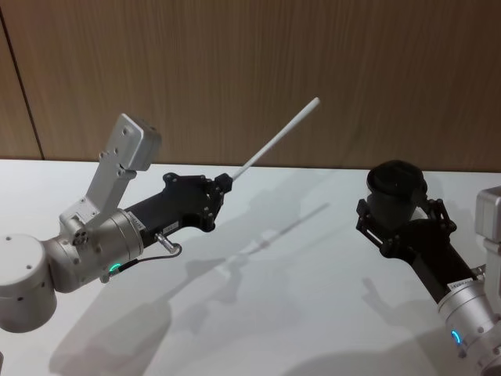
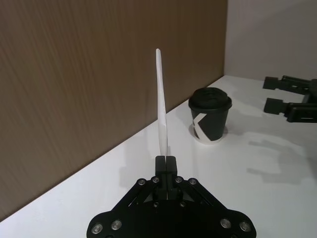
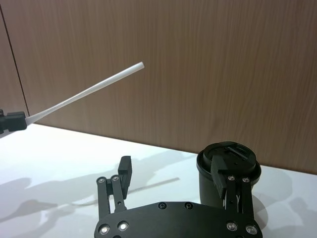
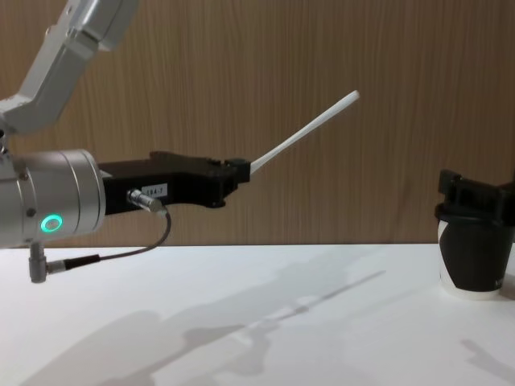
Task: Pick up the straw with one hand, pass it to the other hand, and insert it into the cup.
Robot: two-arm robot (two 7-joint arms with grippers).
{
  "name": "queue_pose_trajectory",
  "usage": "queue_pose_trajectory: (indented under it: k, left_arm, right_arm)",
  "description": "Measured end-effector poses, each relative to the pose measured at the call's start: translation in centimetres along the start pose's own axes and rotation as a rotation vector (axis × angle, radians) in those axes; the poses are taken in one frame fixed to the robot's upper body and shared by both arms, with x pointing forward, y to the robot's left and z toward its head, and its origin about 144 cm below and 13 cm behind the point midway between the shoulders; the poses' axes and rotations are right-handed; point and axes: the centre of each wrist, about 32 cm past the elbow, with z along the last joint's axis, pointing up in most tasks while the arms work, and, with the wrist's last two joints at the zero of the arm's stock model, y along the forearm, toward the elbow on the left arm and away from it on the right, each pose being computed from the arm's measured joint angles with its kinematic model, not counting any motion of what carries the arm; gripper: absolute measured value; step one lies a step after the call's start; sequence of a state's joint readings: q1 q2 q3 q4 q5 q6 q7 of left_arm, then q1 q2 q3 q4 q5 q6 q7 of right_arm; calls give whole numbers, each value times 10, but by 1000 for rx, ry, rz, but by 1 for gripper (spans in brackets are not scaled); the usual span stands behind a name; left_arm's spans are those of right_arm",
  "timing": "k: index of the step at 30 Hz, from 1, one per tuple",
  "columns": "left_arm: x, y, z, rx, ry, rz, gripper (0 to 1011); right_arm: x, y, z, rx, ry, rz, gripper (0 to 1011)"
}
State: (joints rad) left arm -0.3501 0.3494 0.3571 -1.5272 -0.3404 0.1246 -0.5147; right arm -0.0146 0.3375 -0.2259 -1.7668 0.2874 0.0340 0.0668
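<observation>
The straw is up in the air over the table, slanting up and to the right against the wall. Its lower end is pinched in the left gripper, whose fingers are closed tight on it, and nearly all of its length stands free. Well to the right, the cup sits on the table with its lid on. The right gripper is low beside it, spread wide and holding nothing. From the left wrist we see its fingers apart from the cup, not around it. We judge the pickup done and the handover to be the step in hand. The next move needs the left gripper to carry the straw right, toward the right gripper. The right gripper should close on the free part above the left's hold before the left lets go, and it should grip low enough to leave a long end for the lid. We cannot see how much of the straw lies between the left fingers. One right finger stands in front of the lid, so we cannot make out its hole. From the chest, the right gripper covers the cup's top, and the frame's edge crops the cup.
</observation>
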Motion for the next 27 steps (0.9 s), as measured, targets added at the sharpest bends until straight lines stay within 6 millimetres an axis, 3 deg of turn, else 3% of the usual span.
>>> queue_pose_trajectory:
  k: [27]
  left_arm:
    - [3, -1, 11, -55, -17, -143, 8]
  right_arm:
    - [0, 0, 0, 0, 0, 0, 1001]
